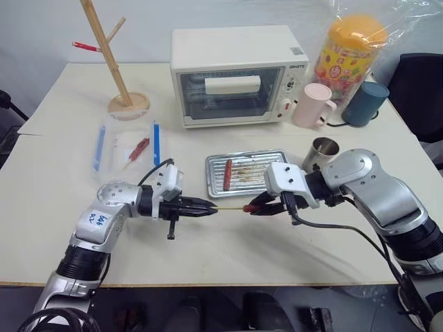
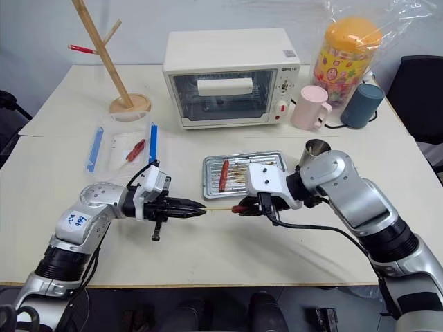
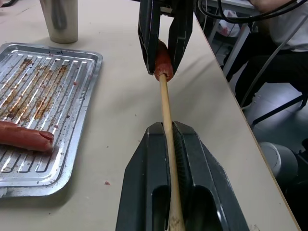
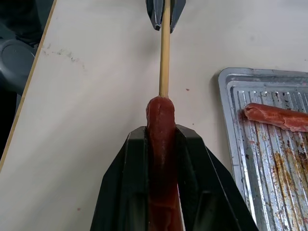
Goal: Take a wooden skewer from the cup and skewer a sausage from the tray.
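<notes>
Beige tabletop (image 1: 228,249) spreads before me, with the toaster oven (image 1: 239,75) at the back and the tray (image 1: 273,160) in the middle, one spare sausage (image 1: 228,173) on its ribs. From my head I also see the cup (image 1: 322,153) beside the tray. My left wrist view shows a person's dark trousers (image 3: 269,62) past the table edge. My right gripper (image 4: 162,144) pinches the sausage (image 4: 161,120); my left gripper (image 3: 172,137) is clamped on the wooden skewer (image 3: 166,106), whose tip enters the sausage's end.
</notes>
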{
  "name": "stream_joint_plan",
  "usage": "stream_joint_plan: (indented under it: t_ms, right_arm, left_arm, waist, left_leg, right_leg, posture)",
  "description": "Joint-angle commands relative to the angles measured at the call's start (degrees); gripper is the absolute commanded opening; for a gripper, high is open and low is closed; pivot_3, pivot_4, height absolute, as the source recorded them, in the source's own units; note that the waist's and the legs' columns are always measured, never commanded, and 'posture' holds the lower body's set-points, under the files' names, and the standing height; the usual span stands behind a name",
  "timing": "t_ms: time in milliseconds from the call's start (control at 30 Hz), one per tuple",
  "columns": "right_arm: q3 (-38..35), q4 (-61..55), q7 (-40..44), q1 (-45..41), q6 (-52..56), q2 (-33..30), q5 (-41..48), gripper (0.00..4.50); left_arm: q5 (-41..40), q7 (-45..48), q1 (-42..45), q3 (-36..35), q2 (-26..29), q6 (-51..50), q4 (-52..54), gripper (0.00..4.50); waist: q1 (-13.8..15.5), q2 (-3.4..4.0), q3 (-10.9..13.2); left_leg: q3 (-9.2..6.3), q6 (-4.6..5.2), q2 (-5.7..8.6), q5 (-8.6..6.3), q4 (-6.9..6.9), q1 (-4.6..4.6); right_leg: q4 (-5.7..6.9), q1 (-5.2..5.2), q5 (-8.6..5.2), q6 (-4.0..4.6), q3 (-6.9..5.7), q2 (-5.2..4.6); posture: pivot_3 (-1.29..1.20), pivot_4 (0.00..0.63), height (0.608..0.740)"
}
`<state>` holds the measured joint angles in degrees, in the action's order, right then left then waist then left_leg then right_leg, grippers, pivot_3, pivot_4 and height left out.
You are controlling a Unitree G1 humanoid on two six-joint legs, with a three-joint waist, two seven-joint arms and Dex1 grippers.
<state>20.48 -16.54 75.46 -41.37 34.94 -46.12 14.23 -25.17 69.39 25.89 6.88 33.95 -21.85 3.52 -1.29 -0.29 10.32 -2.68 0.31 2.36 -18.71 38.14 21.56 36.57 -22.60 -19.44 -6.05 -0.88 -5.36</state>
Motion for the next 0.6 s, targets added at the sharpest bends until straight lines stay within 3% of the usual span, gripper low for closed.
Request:
stream_joint_plan:
  t_ms: [33, 600]
  right_arm:
    - [0.37, -2.14, 0.55, -1.64, -1.10, 0.97, 0.31, 0.76]
    - [0.00, -1.98, 1.51, -2.79, 0.58, 2.40, 1.43, 0.76]
  left_arm:
    - [0.15, -1.11, 1.25, 0.62, -1.22, -0.26, 0.85, 0.00]
    - [-0.10, -3.89, 0.51, 0.07, -5.02, -0.63, 0.93, 0.00]
  waist:
    - [-0.02, 0.00, 0.00]
    - [0.00, 0.00, 0.00]
  left_leg:
    - [0.00, 0.00, 0.00, 0.00, 0.00, 0.00]
    - [0.00, 0.00, 0.01, 0.00, 0.04, 0.00]
  right_leg:
    - [0.02, 0.00, 0.00, 0.00, 0.00, 0.00]
    - [0.15, 0.00, 0.00, 0.00, -0.01, 0.00]
  posture:
    - [0.00, 0.150, 0.740]
    - [0.00, 0.150, 0.740]
